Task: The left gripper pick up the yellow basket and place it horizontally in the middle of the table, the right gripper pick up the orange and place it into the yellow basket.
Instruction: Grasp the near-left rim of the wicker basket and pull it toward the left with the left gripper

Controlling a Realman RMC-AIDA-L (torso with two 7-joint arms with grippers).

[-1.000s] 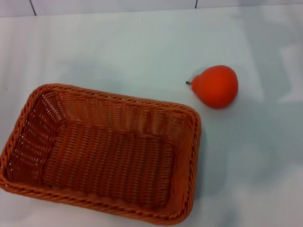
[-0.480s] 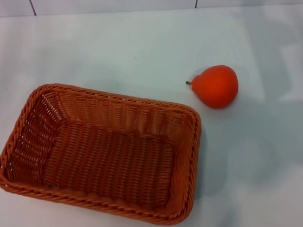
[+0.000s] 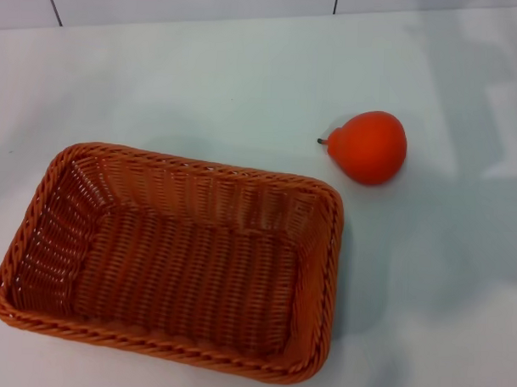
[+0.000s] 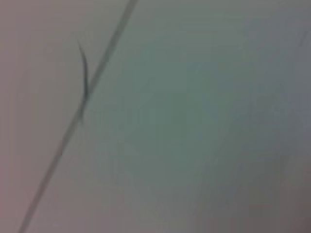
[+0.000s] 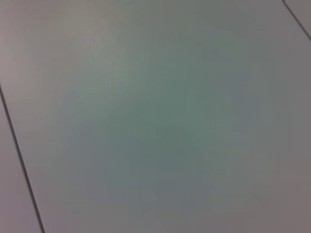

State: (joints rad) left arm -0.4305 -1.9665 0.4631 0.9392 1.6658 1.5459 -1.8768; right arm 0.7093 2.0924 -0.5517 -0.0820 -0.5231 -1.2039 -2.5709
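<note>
The pale white table (image 3: 203, 81) fills almost the whole head view, with soft grey shadows lying across its right part. Along its far edge runs a light tiled wall (image 3: 189, 2), its tiles parted by 2 dark grout lines (image 3: 52, 3) in view.

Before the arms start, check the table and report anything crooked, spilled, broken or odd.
Nothing is spilled or broken. The basket sits upright and empty at the near left of the table, turned slightly askew to the table's edge. The orange lies outside it, beyond its far right corner, not touching. Neither gripper is in view.
</note>
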